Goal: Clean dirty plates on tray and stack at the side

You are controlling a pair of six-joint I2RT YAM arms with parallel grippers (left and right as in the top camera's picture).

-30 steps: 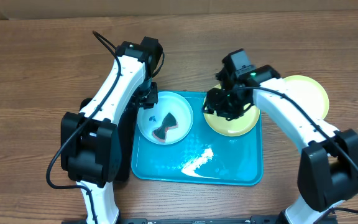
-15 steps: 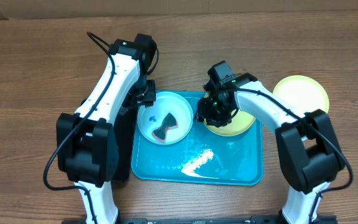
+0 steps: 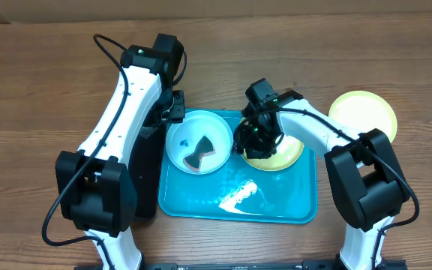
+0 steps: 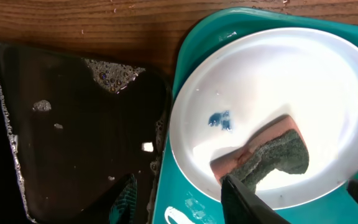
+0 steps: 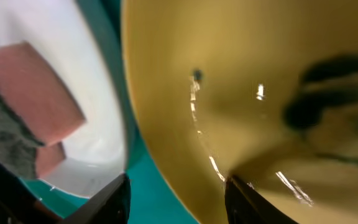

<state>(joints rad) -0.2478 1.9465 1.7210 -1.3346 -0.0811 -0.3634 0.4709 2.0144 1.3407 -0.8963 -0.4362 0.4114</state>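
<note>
cyan tray [image 3: 276,206]: holds two of the three plates, with a white glare of light on its near floor.
light blue plate [image 3: 182,139]: far-left in the tray. a sponge [image 3: 199,154] lies in it, and a small blue smudge [image 4: 219,119] beside the sponge is not yet wiped.
yellow-green plate [image 3: 285,155]: far-right in the tray. the right wrist view shows dark marks on its face.
second yellow-green plate [image 3: 366,112]: off the tray on the table [image 3: 51,75], far right, likely the start of the stack.
right gripper [image 3: 252,136]: has come down at the yellow-green plate's left rim. its fingers are partly spread with the rim running between them, clamping nothing that i can see.
left gripper [image 3: 175,111]: has barely moved. it now sits at the blue plate's far-left rim, beside the black tray [image 3: 147,172], partly spread and empty.
meaning: neither hand is scrubbing. both tray plates look dirty, so most of the task remains.
</note>
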